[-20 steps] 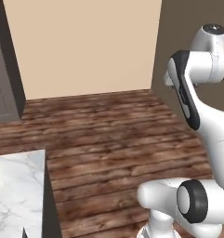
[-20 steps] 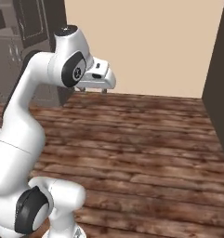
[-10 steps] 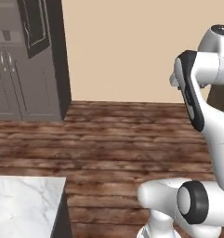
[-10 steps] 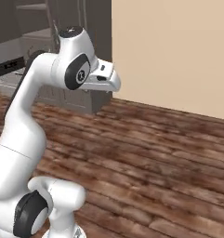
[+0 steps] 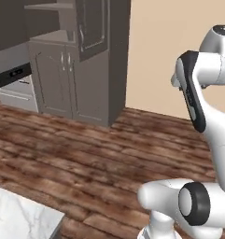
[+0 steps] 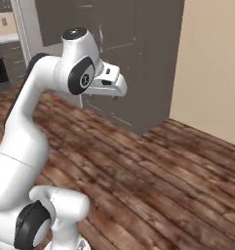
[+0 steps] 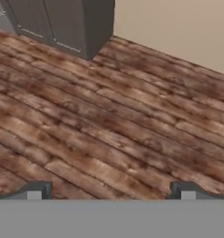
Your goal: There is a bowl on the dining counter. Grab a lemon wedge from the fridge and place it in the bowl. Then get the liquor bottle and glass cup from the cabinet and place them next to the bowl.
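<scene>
We face the cabinet [image 5: 86, 60] across bare floor, our gripper [image 7: 111, 193] spread wide and holding nothing. We judge the bottle and glass remain to be fetched.

I see the cabinet [image 5: 93, 60] standing on the wood floor, its back set against the beige wall. From the left base view it is tall and taupe-brown, with arch-panelled lower doors closed and slim silver vertical handles. Above them, one upper door hangs open, and a flat shelf shows to its left. From the hand view its dark lower corner [image 7: 62, 23] sits at the top left. A corner of the dining counter [image 5: 20, 219], white veined marble, lies well apart from the cabinet.
</scene>
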Available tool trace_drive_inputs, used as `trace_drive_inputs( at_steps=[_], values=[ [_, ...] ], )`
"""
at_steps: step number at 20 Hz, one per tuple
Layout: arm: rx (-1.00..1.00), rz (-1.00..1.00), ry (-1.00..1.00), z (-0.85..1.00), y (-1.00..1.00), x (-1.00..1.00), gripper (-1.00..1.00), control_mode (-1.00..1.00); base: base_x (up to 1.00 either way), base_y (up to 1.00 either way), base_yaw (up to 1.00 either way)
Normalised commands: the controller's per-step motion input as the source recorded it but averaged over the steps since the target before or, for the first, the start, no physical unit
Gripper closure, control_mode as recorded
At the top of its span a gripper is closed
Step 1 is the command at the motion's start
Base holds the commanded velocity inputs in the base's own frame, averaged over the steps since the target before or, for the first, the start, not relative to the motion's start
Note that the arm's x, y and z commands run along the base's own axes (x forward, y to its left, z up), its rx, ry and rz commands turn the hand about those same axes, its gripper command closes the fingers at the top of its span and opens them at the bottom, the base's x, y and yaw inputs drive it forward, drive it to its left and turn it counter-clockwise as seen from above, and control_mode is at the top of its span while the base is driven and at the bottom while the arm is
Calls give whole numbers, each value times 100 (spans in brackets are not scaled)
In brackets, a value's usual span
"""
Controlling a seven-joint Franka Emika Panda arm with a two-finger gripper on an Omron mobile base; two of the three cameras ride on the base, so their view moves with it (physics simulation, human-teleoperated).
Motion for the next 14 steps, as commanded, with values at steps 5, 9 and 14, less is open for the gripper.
trace_drive_inputs(
  at_steps=[5,9,14],
  values=[
    [0,0,0,0,0,0,-100,100,100,-26,62],
    [0,0,0,0,0,0,-100,100,97,-18,63],
    [0,0,0,0,0,0,-100,100,64,0,72]
  ],
)
